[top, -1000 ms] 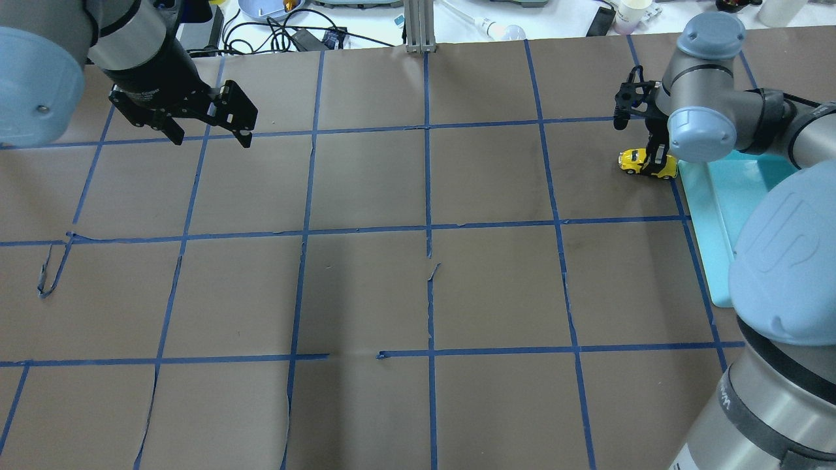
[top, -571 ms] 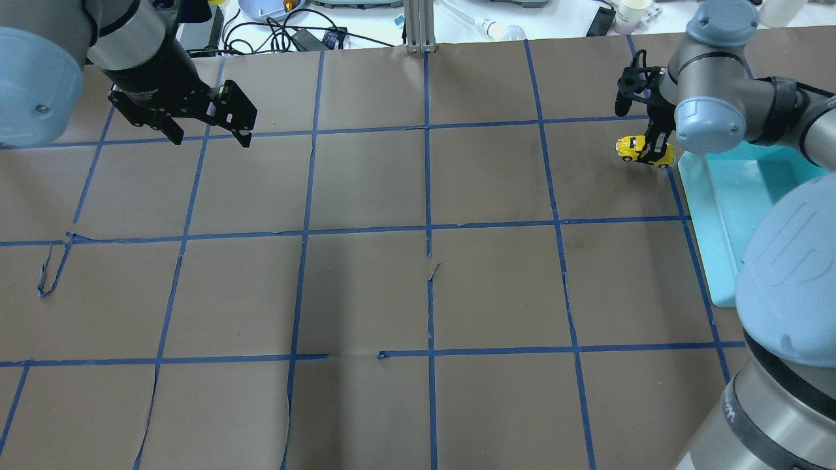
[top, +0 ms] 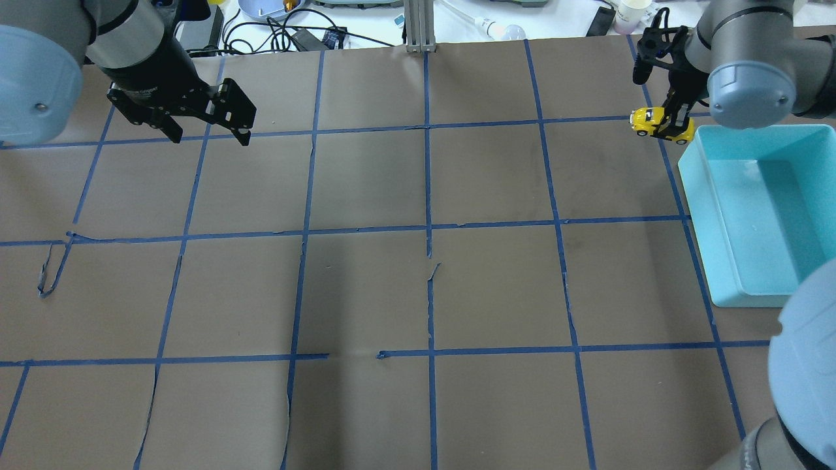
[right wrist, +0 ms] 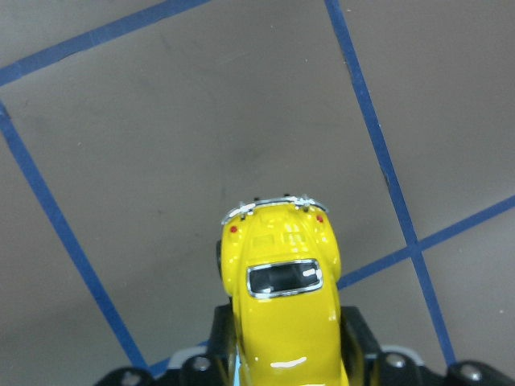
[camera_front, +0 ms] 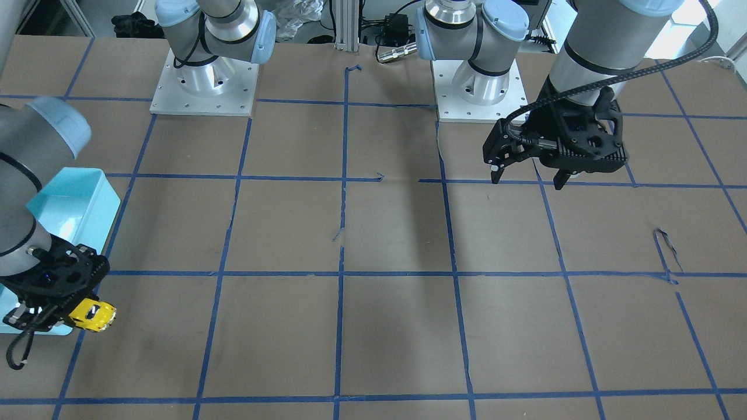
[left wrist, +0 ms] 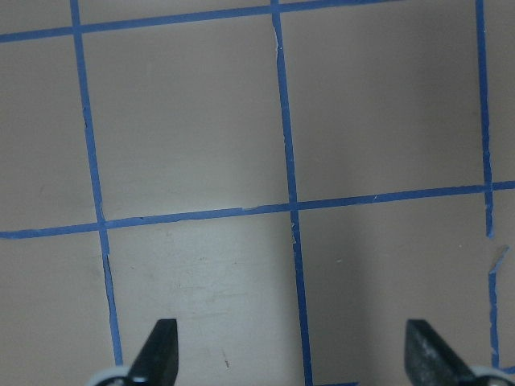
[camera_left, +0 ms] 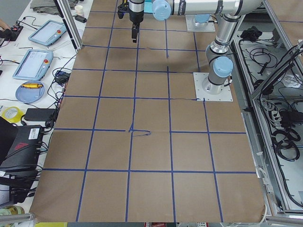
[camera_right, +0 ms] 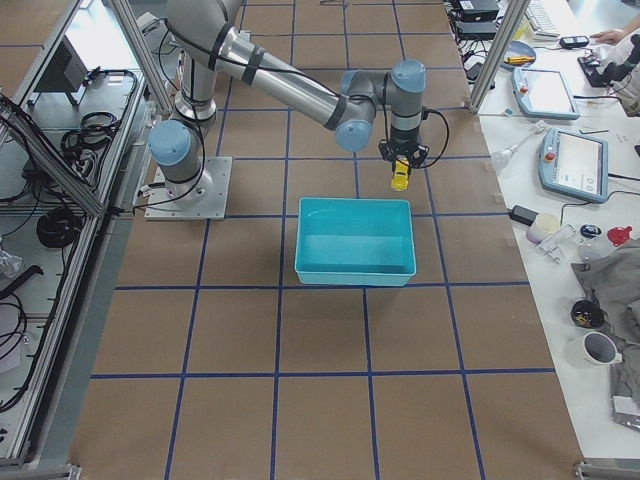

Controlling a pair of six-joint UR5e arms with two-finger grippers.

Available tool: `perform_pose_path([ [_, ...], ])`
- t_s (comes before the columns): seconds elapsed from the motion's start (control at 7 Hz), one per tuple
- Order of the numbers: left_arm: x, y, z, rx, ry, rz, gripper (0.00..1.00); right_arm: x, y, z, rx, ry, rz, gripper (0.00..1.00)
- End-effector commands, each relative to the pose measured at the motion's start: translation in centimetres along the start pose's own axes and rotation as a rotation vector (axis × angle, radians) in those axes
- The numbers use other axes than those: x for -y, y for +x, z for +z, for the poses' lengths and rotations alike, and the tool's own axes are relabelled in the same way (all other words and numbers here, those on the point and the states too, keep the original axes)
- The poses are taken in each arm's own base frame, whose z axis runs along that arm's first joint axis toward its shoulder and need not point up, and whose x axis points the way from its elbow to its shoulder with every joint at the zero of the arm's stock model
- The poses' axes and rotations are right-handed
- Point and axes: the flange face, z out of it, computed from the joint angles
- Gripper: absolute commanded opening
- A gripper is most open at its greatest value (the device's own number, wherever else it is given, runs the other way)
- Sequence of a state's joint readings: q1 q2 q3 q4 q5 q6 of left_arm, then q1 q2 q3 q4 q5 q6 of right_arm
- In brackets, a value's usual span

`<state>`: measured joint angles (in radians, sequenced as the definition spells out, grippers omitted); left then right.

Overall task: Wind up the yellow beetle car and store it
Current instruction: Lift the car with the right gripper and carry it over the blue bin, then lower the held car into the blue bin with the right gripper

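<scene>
Yellow beetle car (top: 648, 120) in right tool (top: 675, 123), now higher, beside teal bin (top: 695, 222).

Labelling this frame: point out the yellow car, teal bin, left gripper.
yellow beetle car (right wrist: 282, 330), right wrist view, roof.
teal bin (top: 764, 215), overhead view, bare floor.
left gripper (top: 211, 139), overhead view, between its jaws.

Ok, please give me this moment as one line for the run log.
right gripper: shut on yellow beetle car | car: above table, beside teal bin, not inside | left gripper: open, empty
</scene>
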<state>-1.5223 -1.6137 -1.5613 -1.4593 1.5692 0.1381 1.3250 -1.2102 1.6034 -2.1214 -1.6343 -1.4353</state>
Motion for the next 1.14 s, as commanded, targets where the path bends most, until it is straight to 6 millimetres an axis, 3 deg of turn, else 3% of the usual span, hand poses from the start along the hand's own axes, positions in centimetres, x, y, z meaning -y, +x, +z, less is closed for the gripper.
perform_pose_path([
  [0.0, 0.0, 0.0, -0.1, 0.001, 0.003, -0.001, 1.00, -2.2, -1.6, -4.8, 0.027, -0.054, -0.033, 0.00],
  [0.14, 0.0, 0.0, -0.1, 0.000, 0.002, -0.001, 1.00, -5.1, -1.4, -5.6, 0.041, -0.085, -0.103, 0.00],
  [0.43, 0.0, 0.0, -0.1, 0.001, 0.003, -0.001, 1.00, -12.8, 0.0, -3.7, 0.085, -0.099, -0.205, 0.00],
  [0.57, 0.0, 0.0, -0.1, 0.000, 0.002, -0.001, 1.00, -15.0, 0.4, -2.6, 0.103, -0.100, -0.219, 0.00],
  [1.0, 0.0, 0.0, -0.1, 0.001, 0.003, -0.001, 1.00, -17.2, -0.8, 4.4, 0.235, -0.105, -0.192, 0.00],
])
